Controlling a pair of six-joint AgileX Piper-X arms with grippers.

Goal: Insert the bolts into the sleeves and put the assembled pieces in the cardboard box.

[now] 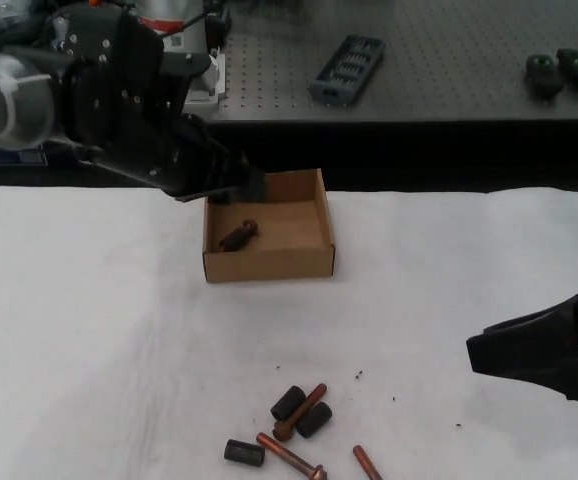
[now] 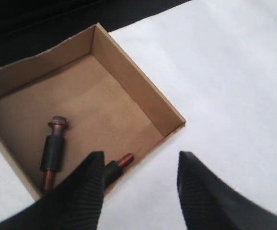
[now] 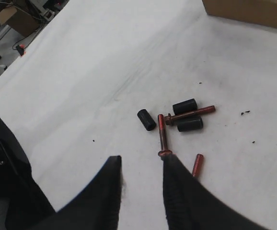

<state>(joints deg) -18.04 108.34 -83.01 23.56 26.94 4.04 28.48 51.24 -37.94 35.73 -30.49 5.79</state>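
Right hand (image 3: pixel 141 191) hangs high over the table (image 1: pixel 89 330), its two fingers parted with nothing between them. It sits nearer the camera than the cardboard box (image 1: pixel 269 265) and well off to the box's right. Left hand (image 2: pixel 141 191) is likewise spread and empty, poised above the box's back left corner.

Inside the box lies an assembled piece (image 2: pixel 53 149), a bolt through a sleeve. A second bolt tip (image 2: pixel 125 159) shows beside it, the rest hidden behind a finger.

The unassembled parts lie clustered on the table in front of the box, well apart from it: three loose sleeves (image 3: pixel 146 119) and three loose bolts (image 3: pixel 190 114). The right hand is clearly the nearer one to them. The closest bolt (image 3: pixel 162 136) lies just ahead of its fingertips, head end toward the hand and shank running away. Its long axis is thus roughly in line with the reach, so a pinch would likely need to close across the shank.
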